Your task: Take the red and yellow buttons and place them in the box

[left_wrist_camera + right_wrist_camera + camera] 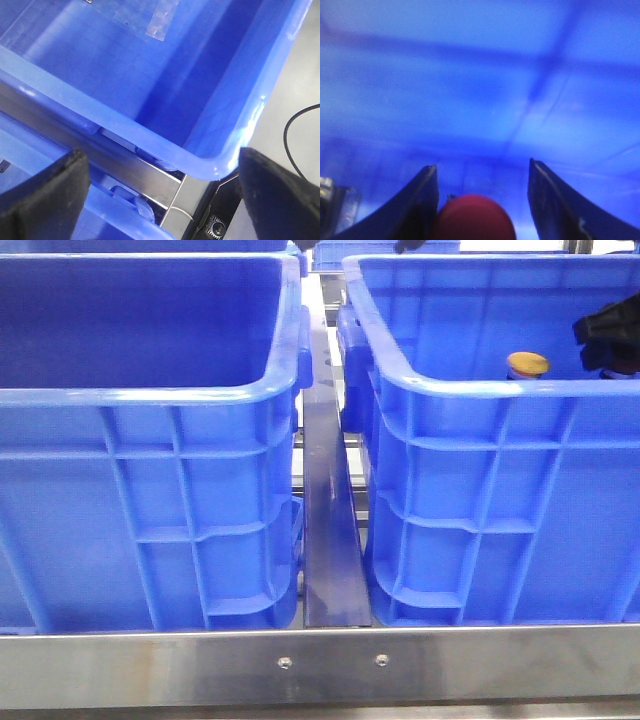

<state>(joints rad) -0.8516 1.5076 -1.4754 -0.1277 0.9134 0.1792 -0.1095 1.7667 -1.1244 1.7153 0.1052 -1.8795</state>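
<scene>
Left crate, seen from the front: blue, ribbed, nothing visible inside. Left gripper just showing at the top edge of the front view; from its wrist camera, hovering above a crate rim and the steel rail between the two crates, black fingers spread wide with nothing between them.

Right crate next: yellow button just showing above the near rim, beside and clear of the right gripper, whose dark bulk dips into the crate at the far right edge. In the right wrist view, red button sitting between the two fingers, hard against one and apart from the other. Looks apart rather than clamped, so probably mid-approach; whether the cap is already gripped cannot be told from this blurred close view.

Risks from here: off-centre cap, so closing could push the button sideways or squeeze it out from under the rounded head. Lifting with a shallow hold could drop it back. Crate wall near the right arm, so a clipped rim on the way out possible.
</scene>
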